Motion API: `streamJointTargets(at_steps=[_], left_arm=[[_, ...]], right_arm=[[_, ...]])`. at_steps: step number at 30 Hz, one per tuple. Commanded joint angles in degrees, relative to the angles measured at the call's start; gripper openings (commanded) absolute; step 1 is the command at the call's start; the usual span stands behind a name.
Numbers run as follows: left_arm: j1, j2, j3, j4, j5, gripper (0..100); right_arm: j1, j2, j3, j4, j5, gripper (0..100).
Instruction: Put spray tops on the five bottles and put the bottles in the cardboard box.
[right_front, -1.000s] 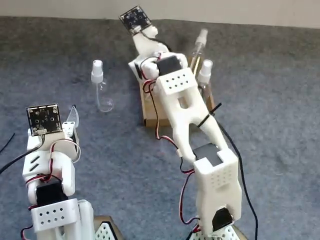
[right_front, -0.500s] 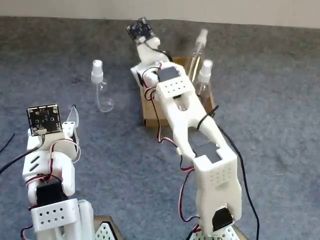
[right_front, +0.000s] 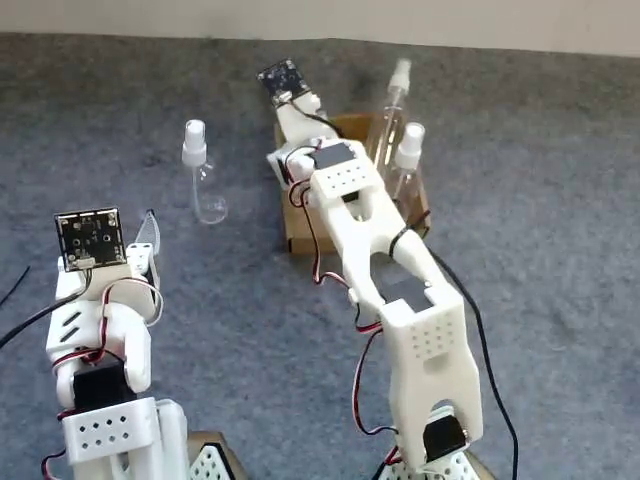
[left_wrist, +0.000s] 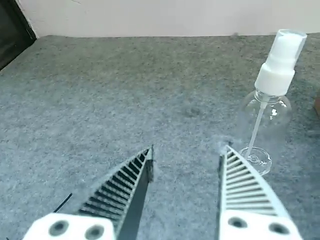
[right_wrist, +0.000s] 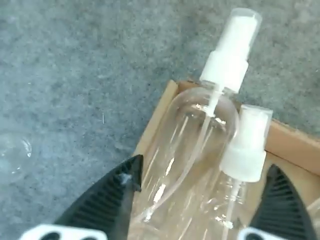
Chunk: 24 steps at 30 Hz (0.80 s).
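Left gripper (left_wrist: 189, 150) spread | right gripper (right_wrist: 206, 165) spread | at least 3 clear bottles (right_wrist: 192, 135) in cardboard box (right_wrist: 295, 146)

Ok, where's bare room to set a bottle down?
The grey carpet is bare left of the upright clear plastic spray bottle and right of the brown cardboard box. The box is crowded: capped bottles under the right tool.

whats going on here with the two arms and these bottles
The right gripper hangs open over the cardboard box, where at least two capped bottles already sit. A lone bottle, spray top on, stands on the grey carpet just ahead of the open left gripper, not yet boxed.
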Motion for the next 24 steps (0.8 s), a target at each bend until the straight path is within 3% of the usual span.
streamJointTargets(at_steps=[1,7,21,24], left_arm=[[1.2,-0.5,-1.8,-1.3,0.4,19],[1.2,-0.5,-1.8,-1.2,0.4,19],[1.2,-0.5,-1.7,-1.4,0.4,19],[1.2,-0.5,-1.7,-1.4,0.4,19]], right_arm=[[0.6,-0.7,-3.1,-1.5,-0.6,18.9],[1.3,-0.9,-3.6,-1.5,-0.6,2.6],[1.4,-0.9,-6.6,-1.2,-0.7,3.0],[1.2,-0.8,-6.6,-1.3,-0.7,9.0]])
